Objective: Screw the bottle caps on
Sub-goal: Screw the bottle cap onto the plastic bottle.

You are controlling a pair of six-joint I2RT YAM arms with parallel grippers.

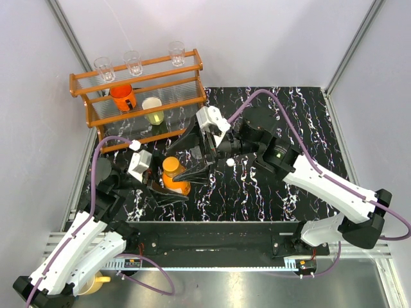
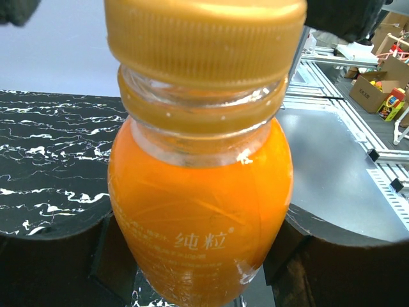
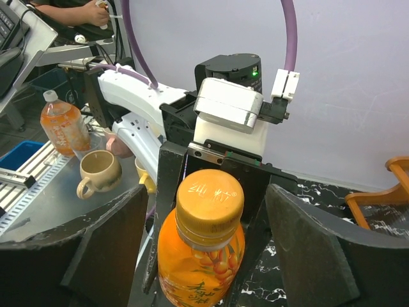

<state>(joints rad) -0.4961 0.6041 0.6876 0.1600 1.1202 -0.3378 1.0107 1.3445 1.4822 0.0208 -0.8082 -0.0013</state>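
A black worktop (image 1: 302, 115) veined with white is seen, closed in by pale walls and edged at the near side by a metal rail (image 1: 212, 260). At the back left a wooden rack (image 1: 138, 90) is stood, with three clear glasses (image 1: 133, 62) lined along its top shelf and an orange mug (image 1: 122, 97) and a pale cup (image 1: 153, 110) kept on the shelf below. Beyond the enclosure, in the right wrist view, a grey bench is shown carrying a beige mug (image 3: 99, 173) and a bottle of brownish drink (image 3: 61, 125). A small white round piece (image 1: 229, 163) is seen on the worktop just beside the right arm (image 1: 327, 186); what it is cannot be told.

The orange bottle (image 1: 176, 185) is held upright near the middle of the worktop. Its body is clasped low down between the left jaws, whose dark fingers (image 2: 57, 262) are pressed against both of its sides; the left arm (image 1: 83, 244) is reached in from the near left. The orange cap (image 3: 209, 201) is seated on the bottle's neck; how far it is threaded cannot be told. The right jaws are spread wide and set to either side of the cap, with a clear gap left on both sides, so that the cap is straddled but not touched.
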